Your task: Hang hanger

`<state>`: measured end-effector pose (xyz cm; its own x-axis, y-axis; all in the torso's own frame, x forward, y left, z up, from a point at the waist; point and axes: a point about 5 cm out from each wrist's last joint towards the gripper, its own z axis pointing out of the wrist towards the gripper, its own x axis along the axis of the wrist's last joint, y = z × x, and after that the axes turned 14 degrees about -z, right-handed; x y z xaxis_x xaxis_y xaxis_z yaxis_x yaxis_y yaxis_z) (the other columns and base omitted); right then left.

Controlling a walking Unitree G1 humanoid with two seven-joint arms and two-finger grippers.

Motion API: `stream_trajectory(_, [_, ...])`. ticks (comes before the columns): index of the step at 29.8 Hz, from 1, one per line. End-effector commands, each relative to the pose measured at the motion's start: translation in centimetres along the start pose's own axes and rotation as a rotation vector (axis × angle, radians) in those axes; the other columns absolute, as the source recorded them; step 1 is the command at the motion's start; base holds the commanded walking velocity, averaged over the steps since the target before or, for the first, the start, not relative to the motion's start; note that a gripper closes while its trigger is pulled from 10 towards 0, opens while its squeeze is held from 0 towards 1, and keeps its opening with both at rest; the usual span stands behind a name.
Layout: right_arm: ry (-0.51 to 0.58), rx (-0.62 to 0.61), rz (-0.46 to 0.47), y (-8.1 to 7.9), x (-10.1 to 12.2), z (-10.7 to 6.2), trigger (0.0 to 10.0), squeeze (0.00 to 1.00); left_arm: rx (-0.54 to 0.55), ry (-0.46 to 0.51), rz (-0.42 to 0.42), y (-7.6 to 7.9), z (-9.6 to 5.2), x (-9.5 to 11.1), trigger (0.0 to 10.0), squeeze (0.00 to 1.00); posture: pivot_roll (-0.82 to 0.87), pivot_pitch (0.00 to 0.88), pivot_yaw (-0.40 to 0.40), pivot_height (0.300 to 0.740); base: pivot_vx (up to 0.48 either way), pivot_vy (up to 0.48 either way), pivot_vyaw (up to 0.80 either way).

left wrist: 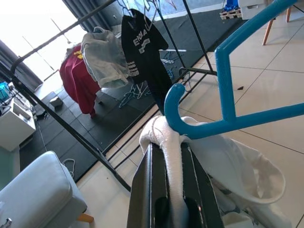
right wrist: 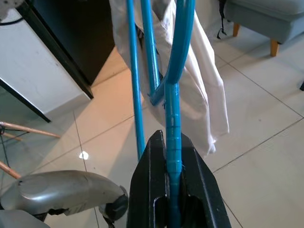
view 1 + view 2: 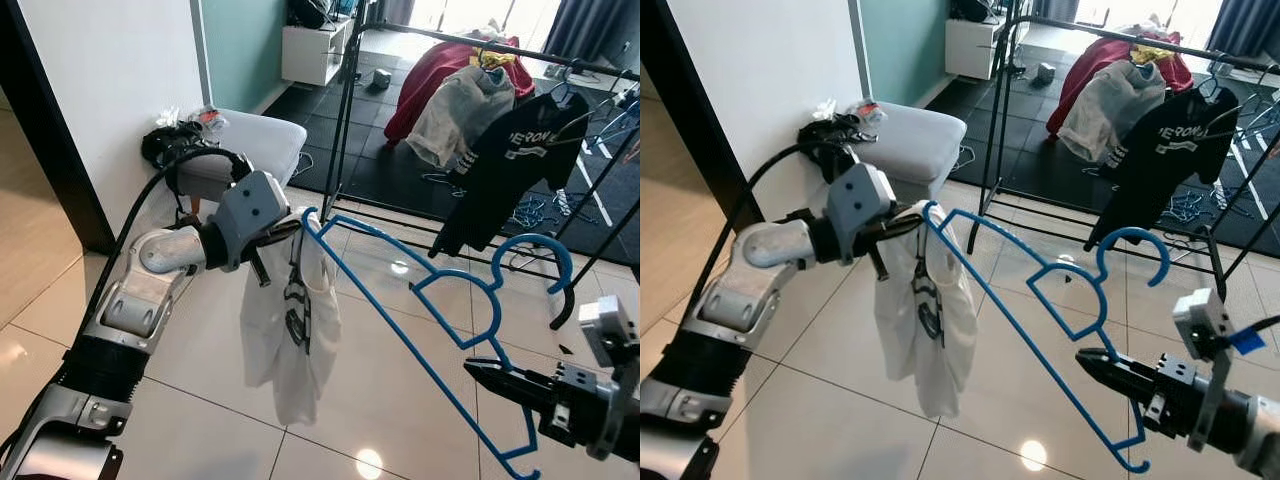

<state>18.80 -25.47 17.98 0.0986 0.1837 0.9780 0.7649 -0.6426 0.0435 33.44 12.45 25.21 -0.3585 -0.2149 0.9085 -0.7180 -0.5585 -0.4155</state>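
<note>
— Glossy pale floor tiles (image 3: 200, 370) are seen underfoot, with dark mats beyond them. What is stood at the mats' edge?

— A black clothes rack (image 3: 352, 100) is set there. From its top rail a red garment (image 3: 440, 75), a grey garment (image 3: 460, 115) and a black T-shirt (image 3: 515, 160) with white lettering are hung. A grey upholstered seat (image 3: 250, 145) is placed against the white wall, and dark bundled items are piled at its wall end.

— Where is the hanger held?

— The blue hanger (image 3: 420, 340) is carried in mid-air between the two arms, well apart from the rack's rail and tilted, its hook (image 3: 535, 260) raised toward the rack. One end is gripped by the right gripper (image 3: 485, 375), low at the right; in the right wrist view the two black fingers (image 2: 147, 190) are seen clamped on the blue bar.

— And the other end?

— A white garment (image 3: 285, 330) is held beside it, hanging down toward the tiles. The left gripper (image 3: 895, 228) is held at that end, and in the left wrist view its fingers (image 1: 145, 190) are pinched together on a twisted fold of the white cloth, with the hanger's curved blue tip lying just beyond the fingertips.

— Is the hanger touched by the left fingers themselves?

— That cannot be told; only the cloth is clearly caught.
</note>
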Motion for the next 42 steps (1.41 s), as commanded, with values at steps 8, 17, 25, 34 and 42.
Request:
stream_trajectory(8, [0.063,-0.013,-0.015,0.0,1.0,-0.5,10.0,0.0,0.003,0.023,0.049,-0.7,-0.4,1.2,10.0,0.0,-0.06,0.098,-0.038,0.74,0.0,0.0,0.0])
stream_trajectory(17, [0.18,-0.013,-0.079,0.0,4.1,-2.6,10.0,0.0,0.014,-0.044,0.062,-0.9,-0.8,-0.3,10.0,0.0,-0.06,0.098,-0.034,0.74,0.0,0.0,0.0])
stream_trajectory(25, [-0.046,-0.107,-0.036,0.5,0.7,-2.6,10.0,0.0,0.072,-0.023,0.097,-2.1,-1.1,0.7,10.0,0.0,-0.07,0.094,-0.036,0.74,0.0,0.0,0.0])
stream_trajectory(34, [-0.06,-0.125,-0.035,0.6,0.3,-2.2,4.2,0.0,0.077,0.004,0.113,-2.3,-1.0,1.4,10.0,0.0,-0.07,0.089,-0.037,0.74,0.0,0.0,0.0])
stream_trajectory(42, [0.043,-0.015,-0.042,-0.6,1.7,-1.5,10.0,0.0,0.051,0.029,0.106,-1.5,-0.4,1.7,10.0,0.0,-0.07,0.087,-0.038,0.74,0.0,0.0,0.0])
